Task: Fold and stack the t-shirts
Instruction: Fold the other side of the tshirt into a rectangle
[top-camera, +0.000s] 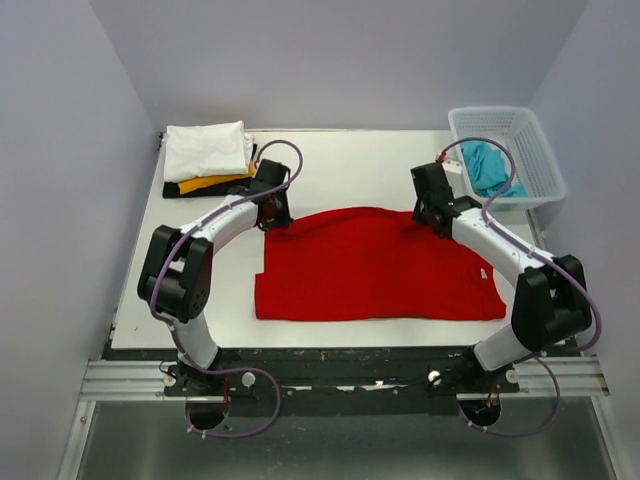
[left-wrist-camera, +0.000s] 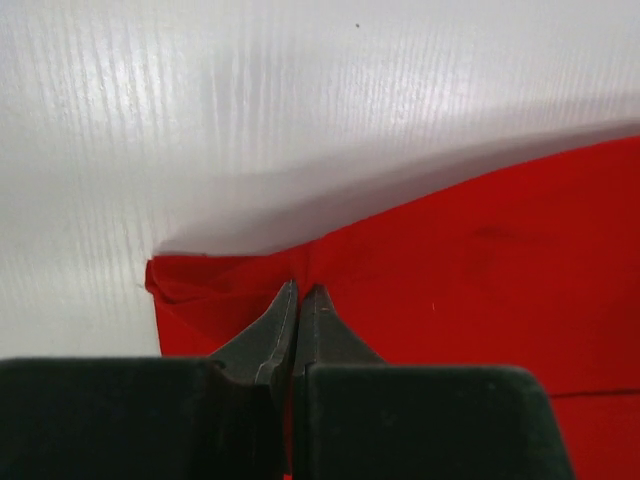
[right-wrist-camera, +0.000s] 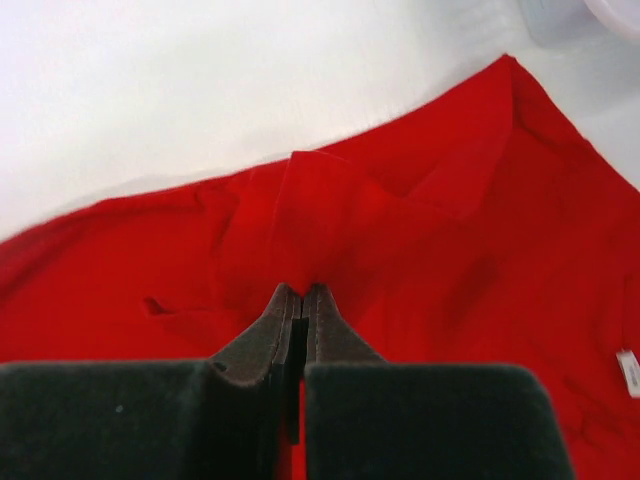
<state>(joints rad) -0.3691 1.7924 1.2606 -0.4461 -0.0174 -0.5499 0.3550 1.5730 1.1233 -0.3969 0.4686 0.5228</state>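
Spread flat in the middle of the worktop (top-camera: 350, 165): red t-shirt (top-camera: 375, 270). Left jaws closed tight, pinching its corner toward worktop's far left; right jaws closed too, gripping a raised fold toward worktop's far right. Stacked in worktop's far-left corner: folded t-shirts (top-camera: 207, 155)

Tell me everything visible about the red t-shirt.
The red t-shirt is bright, plain, soft-looking cloth, folded into a wide rectangle, lying on the white table between the arms. A white tag shows near its right end. Both closed grippers pinch its far edge: the left gripper near the left corner, the right gripper on a raised pleat.
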